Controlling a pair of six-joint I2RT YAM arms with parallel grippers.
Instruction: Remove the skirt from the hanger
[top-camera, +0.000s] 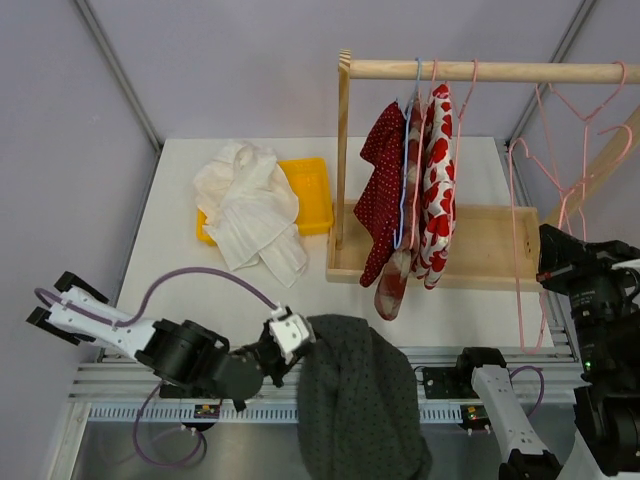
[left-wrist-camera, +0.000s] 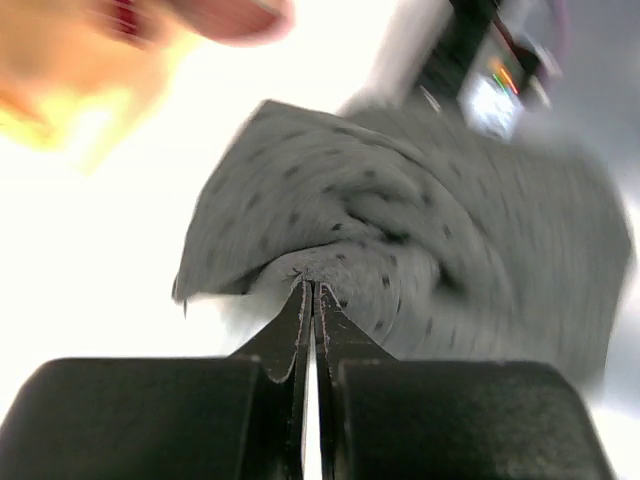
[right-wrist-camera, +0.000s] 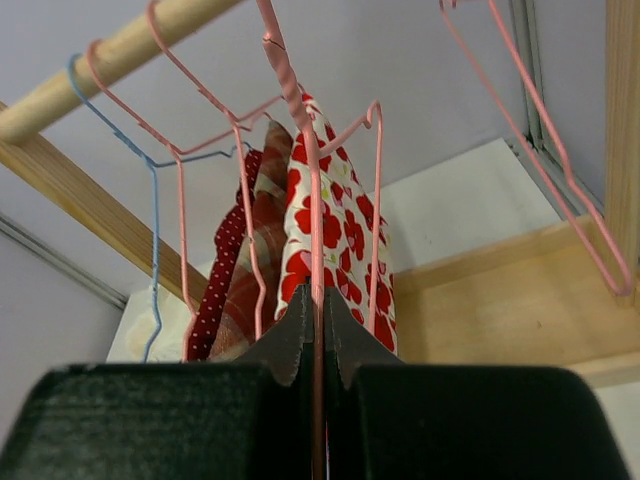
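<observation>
Both claws are pinched closed: the left gripper (left-wrist-camera: 312, 287) bites a fold of the grey dotted skirt (top-camera: 355, 400), which drapes at bottom centre of the top view, just right of it. Meanwhile the right gripper (right-wrist-camera: 320, 300) clamps a pink hanger (right-wrist-camera: 313, 190).

I see pale lilac walls (top-camera: 250, 70) boxing in a white bench (top-camera: 180, 200). Grey metal struts (top-camera: 118, 72) slant up the corners, and a ribbed aluminium rail (top-camera: 100, 385) runs along the near edge. The light is soft and even.
</observation>
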